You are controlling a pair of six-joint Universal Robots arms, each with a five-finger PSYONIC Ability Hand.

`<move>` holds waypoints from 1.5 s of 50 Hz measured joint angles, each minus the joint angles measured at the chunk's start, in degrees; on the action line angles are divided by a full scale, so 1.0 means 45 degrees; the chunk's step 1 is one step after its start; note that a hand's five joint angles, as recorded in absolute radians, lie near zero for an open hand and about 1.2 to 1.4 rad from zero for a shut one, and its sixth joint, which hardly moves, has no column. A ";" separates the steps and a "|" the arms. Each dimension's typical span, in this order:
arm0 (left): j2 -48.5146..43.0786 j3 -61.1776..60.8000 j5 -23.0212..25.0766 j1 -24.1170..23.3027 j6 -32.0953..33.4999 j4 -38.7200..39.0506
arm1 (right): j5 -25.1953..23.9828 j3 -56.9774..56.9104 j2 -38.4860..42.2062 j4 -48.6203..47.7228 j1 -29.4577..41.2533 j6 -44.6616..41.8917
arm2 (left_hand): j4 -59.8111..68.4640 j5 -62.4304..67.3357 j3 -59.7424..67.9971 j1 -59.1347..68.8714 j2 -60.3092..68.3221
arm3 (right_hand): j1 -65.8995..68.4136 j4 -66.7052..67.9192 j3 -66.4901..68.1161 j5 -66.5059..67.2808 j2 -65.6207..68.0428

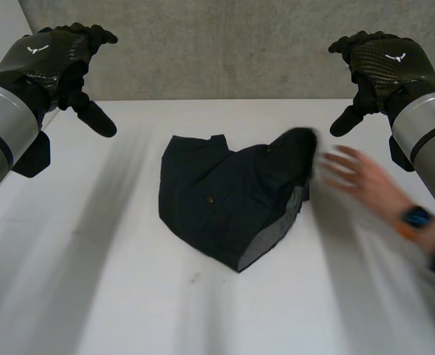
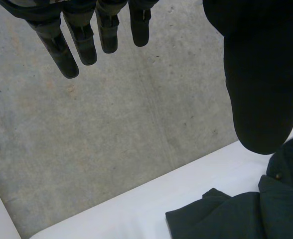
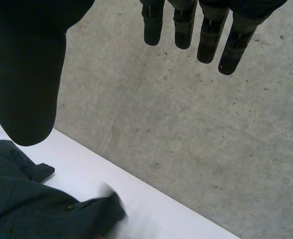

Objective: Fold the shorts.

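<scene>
**Head view, read from left to right.**

**Upper left of the frame:** the left hand (image 1: 55,63) is held above the white worktop (image 1: 92,281). It is spread wide, with the thumb set well apart, and it grasps nothing. A small white winged emblem (image 1: 36,49) marks its back. In the left wrist view its fingers (image 2: 81,42) point straight out before the grey concrete wall (image 2: 111,129), and the garment lies on the worktop beyond the thumb tip (image 2: 258,114).

**Centre of the frame:** the shorts (image 1: 228,200) are dark navy and lie crumpled and partly doubled over on the worktop, well apart from both robot hands. Two small buttons (image 1: 210,198) show on the cloth. A paler grey inner face (image 1: 273,240) shows along the lower right edge.

**Right of centre:** a person's hand (image 1: 358,177), blurred and with its fingers spread, lies just beside the upper right corner of the shorts. Whether it touches the cloth cannot be told. The wrist carries a watch (image 1: 416,218) with a blue face on an orange strap.

**Upper right of the frame:** the right hand (image 1: 384,63) is likewise wide and holds nothing. It bears a matching emblem (image 1: 395,57) on its back. In the right wrist view its straight fingertips (image 3: 209,40) stand before the wall.
</scene>
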 measured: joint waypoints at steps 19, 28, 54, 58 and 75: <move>-0.0075 -0.0174 0.0095 -0.0058 0.0192 0.0117 | -0.0017 -0.0014 0.0000 0.0008 0.0000 -0.0002 | -0.0001 0.0000 0.0001 0.0000 0.0000 | 0.0000 0.0000 0.0000 0.0000 0.0001; -0.1248 -0.0720 0.0613 -0.0511 0.2319 0.0130 | -0.0445 -0.0250 0.0064 0.0224 -0.0027 -0.0248 | 0.0000 0.0000 0.0001 0.0007 0.0000 | 0.0000 0.0000 0.0002 0.0000 0.0000; -0.8001 -0.0259 0.1000 -0.2401 0.5500 0.4140 | -0.1600 0.3021 0.1212 0.0204 -0.0224 -0.2290 | 0.1437 0.1275 0.1256 0.1770 0.1467 | 0.0000 0.0000 0.0002 0.0000 0.0001; -0.8726 0.0337 0.0910 -0.2369 0.6197 0.4231 | -0.1616 0.3672 0.1203 -0.0358 -0.0232 -0.2300 | 0.2704 0.2543 0.2579 0.3293 0.2787 | 0.0000 0.0000 0.0002 0.0000 0.0000; -0.8950 0.1760 -0.1159 -0.1585 0.6992 0.5051 | -0.1622 0.4204 0.1368 -0.0801 -0.0217 -0.2325 | 1.2527 1.1993 1.2376 1.1679 1.2603 | 0.0000 0.0000 0.0002 0.0000 0.0000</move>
